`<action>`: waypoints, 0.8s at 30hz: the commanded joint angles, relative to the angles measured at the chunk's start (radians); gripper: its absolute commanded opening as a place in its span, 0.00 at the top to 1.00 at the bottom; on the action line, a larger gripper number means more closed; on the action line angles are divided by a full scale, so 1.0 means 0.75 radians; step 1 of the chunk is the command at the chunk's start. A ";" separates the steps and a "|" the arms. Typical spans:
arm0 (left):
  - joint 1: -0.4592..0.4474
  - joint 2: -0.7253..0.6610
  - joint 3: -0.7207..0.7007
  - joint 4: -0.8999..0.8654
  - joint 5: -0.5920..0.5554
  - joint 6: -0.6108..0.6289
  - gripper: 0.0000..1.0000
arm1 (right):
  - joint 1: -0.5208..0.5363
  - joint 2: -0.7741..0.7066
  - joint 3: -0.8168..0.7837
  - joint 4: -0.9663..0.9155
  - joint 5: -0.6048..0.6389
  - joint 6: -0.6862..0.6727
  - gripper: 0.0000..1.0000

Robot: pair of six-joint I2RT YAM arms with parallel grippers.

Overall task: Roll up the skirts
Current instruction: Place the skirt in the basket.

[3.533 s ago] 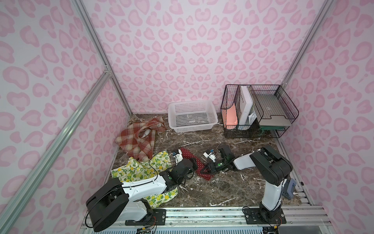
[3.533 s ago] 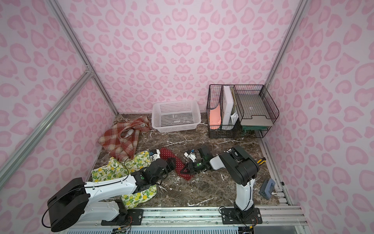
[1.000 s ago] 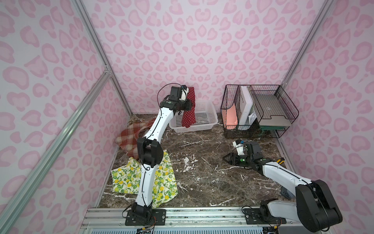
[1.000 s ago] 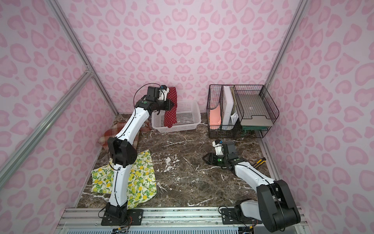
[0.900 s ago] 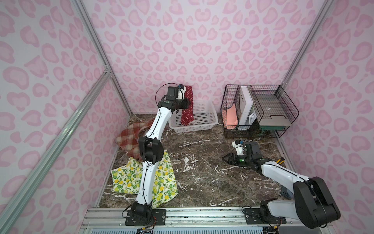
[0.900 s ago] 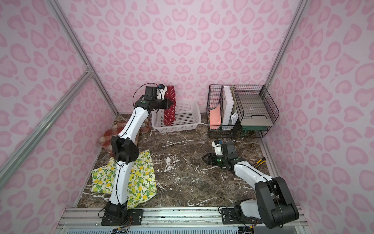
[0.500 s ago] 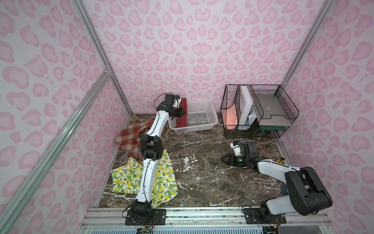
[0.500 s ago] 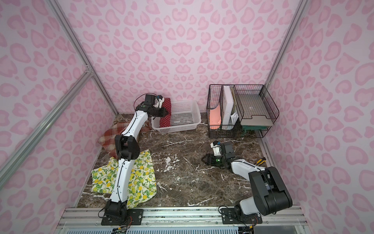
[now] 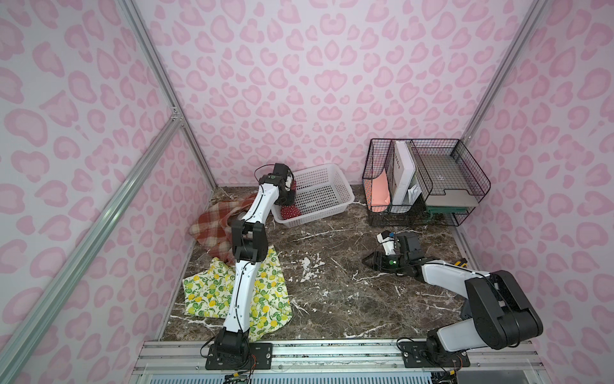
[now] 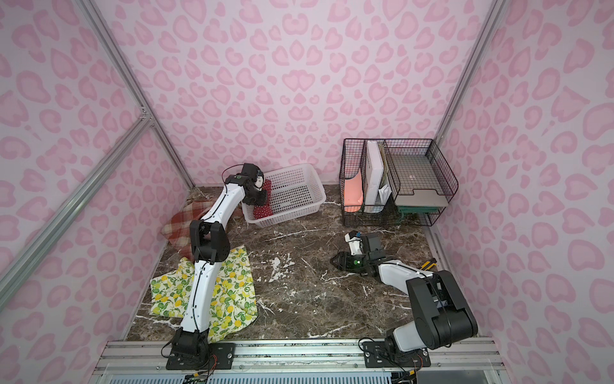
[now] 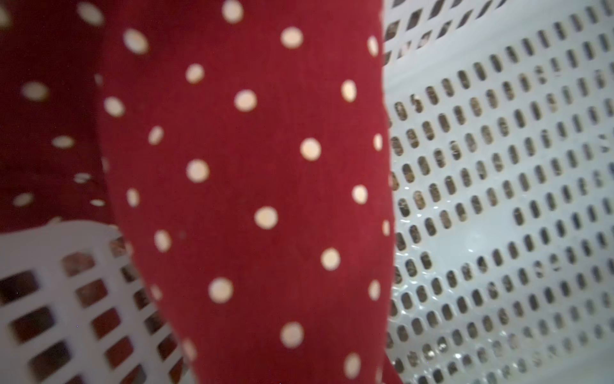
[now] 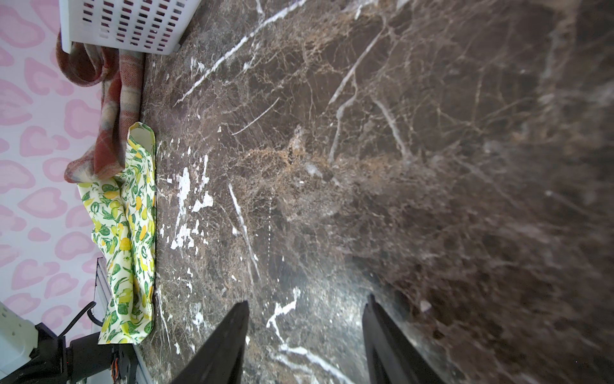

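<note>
Your left end effector (image 9: 286, 198) is down inside the left end of the white basket (image 9: 319, 215), and the polka-dot skirt (image 9: 290, 211) lies right under it as a compact roll. The roll's long axis runs front to back, across the basket's short side, against the left wall. Red cloth rises from the roll up to the end effector. In the left wrist view that cloth fills the middle and upper left and hides the jaws, so you cannot see the gap itself. Since cloth will not stand up unaided, I judge it to be a narrow grip on the upper end of the skirt.

Your right end effector (image 12: 307, 302) is about half open and empty, low over bare bench (image 9: 332, 292) on the right side.

What the coming move likely turns on is where the other two skirts lie. The lemon skirt (image 9: 206, 292) is spread flat and rumpled at the front left of the bench, beneath the left arm's lower link. The plaid skirt (image 9: 212, 222) is bunched behind it, overlapping its far edge, just beside the basket's left corner. Both lie straight back toward the left arm's base, so the left arm is much the nearer. The right end effector points at them across the open bench but stands well apart. Neither skirt is rolled yet.
</note>
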State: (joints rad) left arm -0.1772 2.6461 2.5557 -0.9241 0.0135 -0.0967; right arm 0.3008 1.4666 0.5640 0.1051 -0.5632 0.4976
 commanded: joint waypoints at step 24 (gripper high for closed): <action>-0.117 -0.107 -0.008 -0.079 -0.187 -0.050 0.02 | 0.018 -0.072 -0.026 0.017 -0.019 -0.005 0.41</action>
State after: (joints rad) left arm -0.2626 2.5896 2.5465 -0.9474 -0.0906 -0.1310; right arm 0.3111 1.4197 0.5472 0.1131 -0.5701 0.4976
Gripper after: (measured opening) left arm 1.000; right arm 0.589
